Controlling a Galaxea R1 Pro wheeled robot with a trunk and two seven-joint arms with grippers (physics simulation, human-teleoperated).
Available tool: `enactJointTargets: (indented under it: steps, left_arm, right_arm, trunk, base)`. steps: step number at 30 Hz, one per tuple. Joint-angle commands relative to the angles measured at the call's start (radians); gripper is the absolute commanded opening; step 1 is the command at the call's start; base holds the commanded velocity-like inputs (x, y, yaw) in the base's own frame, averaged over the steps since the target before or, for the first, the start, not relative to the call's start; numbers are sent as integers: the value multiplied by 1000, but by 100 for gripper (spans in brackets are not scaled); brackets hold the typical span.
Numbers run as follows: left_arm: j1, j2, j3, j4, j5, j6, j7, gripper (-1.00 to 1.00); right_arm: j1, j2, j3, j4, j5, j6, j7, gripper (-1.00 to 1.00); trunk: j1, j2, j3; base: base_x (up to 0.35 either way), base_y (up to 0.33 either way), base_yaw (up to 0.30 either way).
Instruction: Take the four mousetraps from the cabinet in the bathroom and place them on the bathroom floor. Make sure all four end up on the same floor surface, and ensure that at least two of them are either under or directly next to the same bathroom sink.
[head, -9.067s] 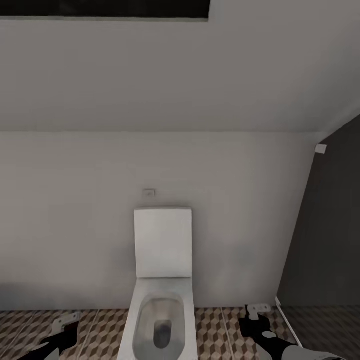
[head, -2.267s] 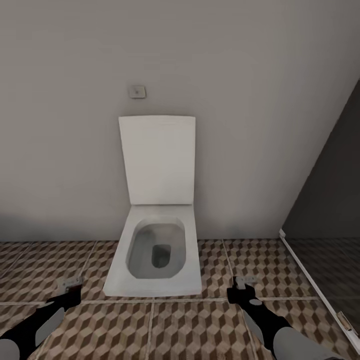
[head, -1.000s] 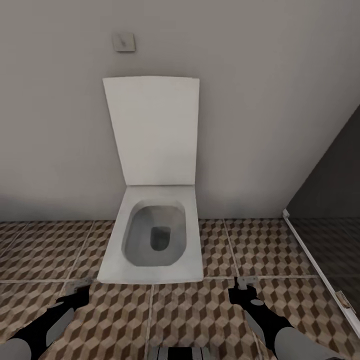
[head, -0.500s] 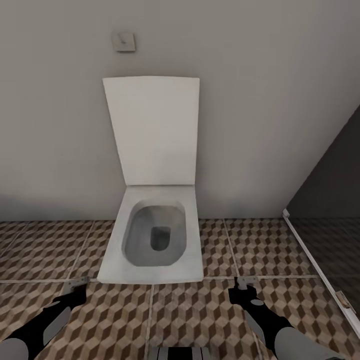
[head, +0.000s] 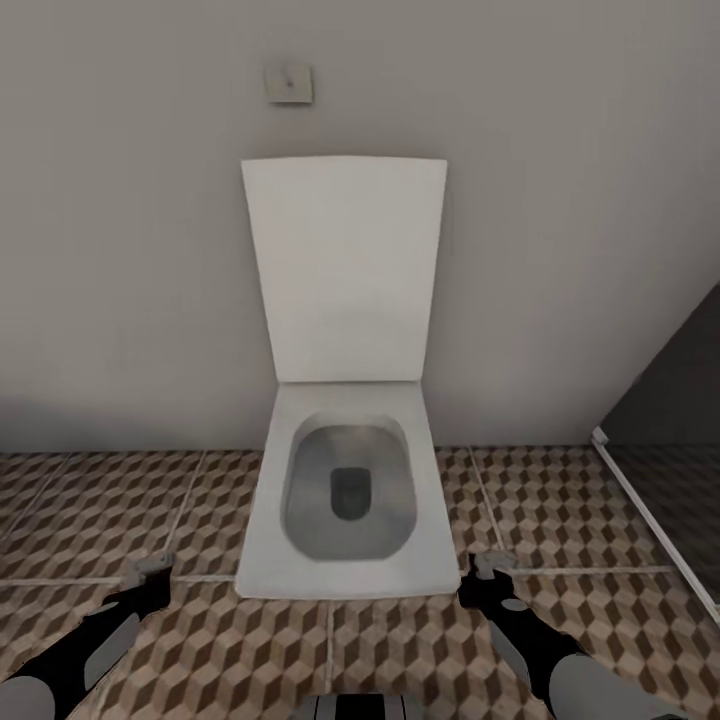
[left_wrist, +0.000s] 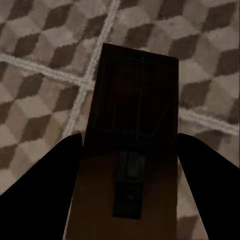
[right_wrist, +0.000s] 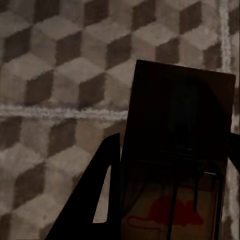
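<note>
left gripper (left_wrist: 129, 150) pinching mousetrap (left_wrist: 132, 125) | right gripper (right_wrist: 170, 165) clamped on second mousetrap (right_wrist: 177, 145) | both above bathroom floor (head: 100, 510), toilet (head: 345, 490) at 12 o'clock | risk: dropped here, well apart from any sink

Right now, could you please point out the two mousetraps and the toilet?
left mousetrap (left_wrist: 132, 145), left wrist view, board's middle
right mousetrap (right_wrist: 177, 150), right wrist view, board's middle
toilet (head: 345, 260), head view, raised lid
</note>
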Motion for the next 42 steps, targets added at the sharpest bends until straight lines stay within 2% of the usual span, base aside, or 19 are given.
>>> enactJointTargets:
  steps: [1,6,10,13,15,24,42]
  left_arm:
    - [0,1,-8,-3,7,3,9,-100]
    - [0,-4,-11,-3,6,4,9,-100]
    - [0,-10,-18,-3,6,3,9,-100]
    - [0,-11,-20,-3,6,3,8,-100]
    - [0,-12,-20,-3,6,3,8,-100]
    - [1,-15,-21,-3,7,3,8,-100]
    - [0,-17,-21,-3,7,3,8,-100]
  right_arm:
    - [-1,-1,8,0,-12,-4,-3,-100]
    - [-1,-13,7,0,-12,-18,-6,-100]
    - [-1,-62,4,-2,-13,-65,-36,-100]
    - [-1,-87,2,-6,-13,-76,-50,-100]
    - [-1,-95,2,-8,-13,-81,-55,-100]
    - [-1,-100,2,-9,-13,-85,-58,-100]
    - [-1,-99,3,-9,-12,-85,-58,-100]
  trunk:
    - [0,0,-1]
    - [0,0,-1]
    - [0,0,-1]
    - [0,0,-1]
    - [0,0,-1]
    - [0,0,-1]
    - [0,0,-1]
  base:
    - [183,248,0]
    - [163,171,0]
    - [40,38,0]
    - [12,11,0]
    - [18,-10,0]
    - [137,-131,0]
    - [8,-8,0]
